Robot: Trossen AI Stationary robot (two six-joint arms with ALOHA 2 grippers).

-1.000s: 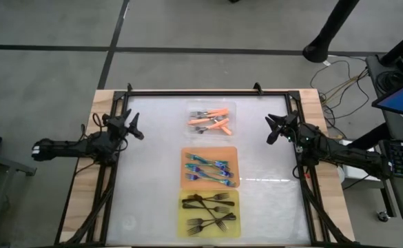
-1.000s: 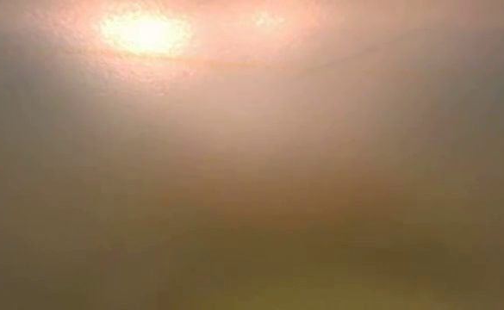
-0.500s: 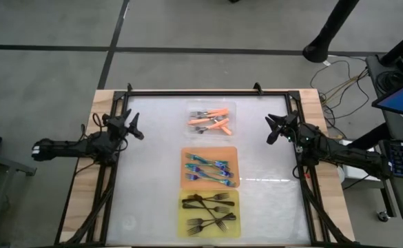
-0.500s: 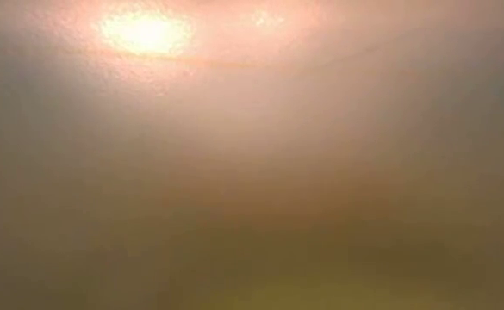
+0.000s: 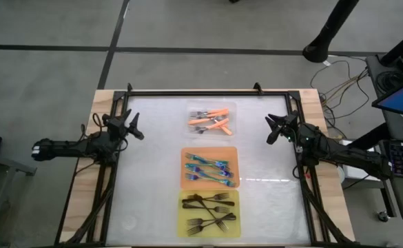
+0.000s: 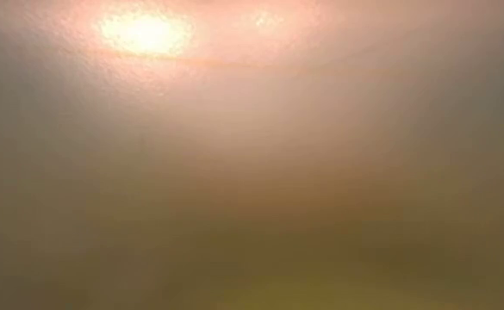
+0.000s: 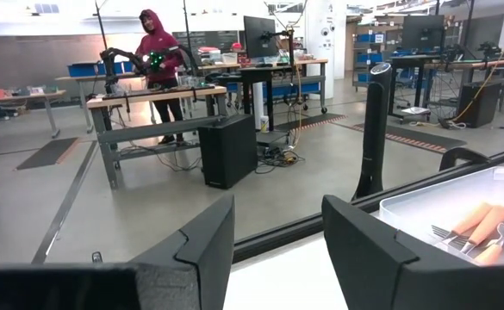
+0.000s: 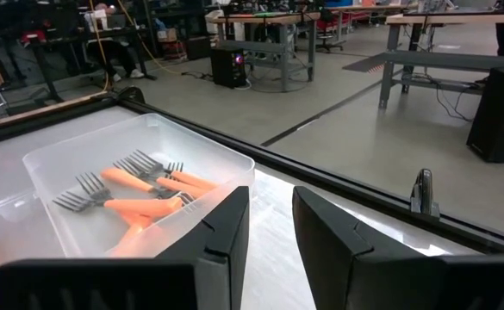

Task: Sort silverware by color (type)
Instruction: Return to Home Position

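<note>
Nothing has moved since the earlier frame: the left gripper [image 5: 138,127] sits well left of the orange tray [image 5: 187,153] and the right gripper [image 5: 269,130] well right of it, both with fingers parted and empty. The teal-handled forks [image 5: 210,169] lie in the orange tray, the orange-handled forks [image 5: 211,121] in the clear tray [image 5: 193,108] just beyond it, and the black forks [image 5: 210,207] in the yellow tray [image 5: 184,227] just nearer. Little looks at risk, but you get only haze from the low view, so you could miss a fork lying tangled or riding a shallow rim, which might spill if its tray gets nudged.
</note>
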